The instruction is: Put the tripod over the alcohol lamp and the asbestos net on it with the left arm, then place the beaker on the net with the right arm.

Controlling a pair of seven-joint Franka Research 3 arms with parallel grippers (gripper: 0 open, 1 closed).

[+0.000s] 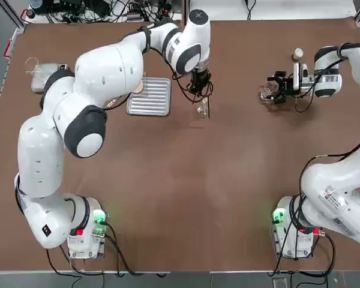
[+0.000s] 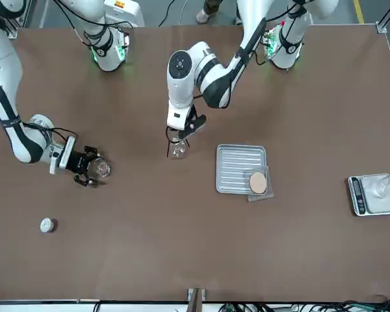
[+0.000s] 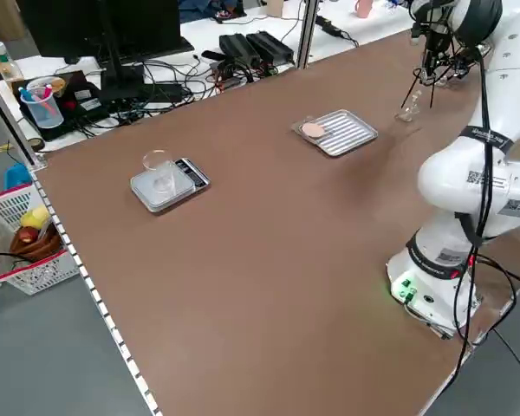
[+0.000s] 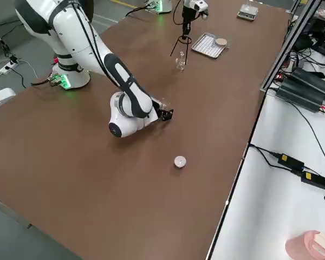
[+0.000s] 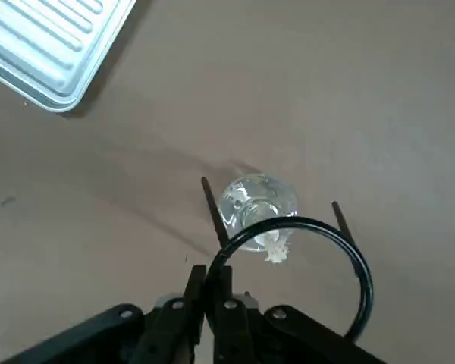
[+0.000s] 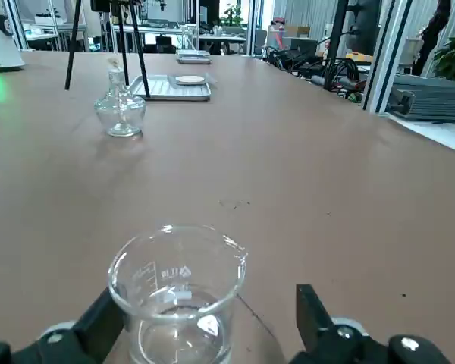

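Note:
My left gripper (image 5: 212, 279) is shut on the rim of the black wire tripod (image 5: 318, 227) and holds it just above the small clear alcohol lamp (image 5: 258, 203). The ring's edge is over the wick and the legs hang down beside the lamp. In the top view the left gripper (image 1: 199, 84) is right of the tray, with the alcohol lamp (image 1: 203, 110) below it. The asbestos net (image 2: 258, 183) lies on the tray's corner. My right gripper (image 6: 205, 322) stands open with the clear beaker (image 6: 178, 292) between its fingers on the table, at the far right of the top view.
A ribbed silver tray (image 1: 150, 97) lies just left of the lamp. A small white cap (image 1: 297, 53) stands beyond the right gripper. A scale with a glass dish (image 1: 45, 75) sits at the far left. Cables and boxes line the table's far edge.

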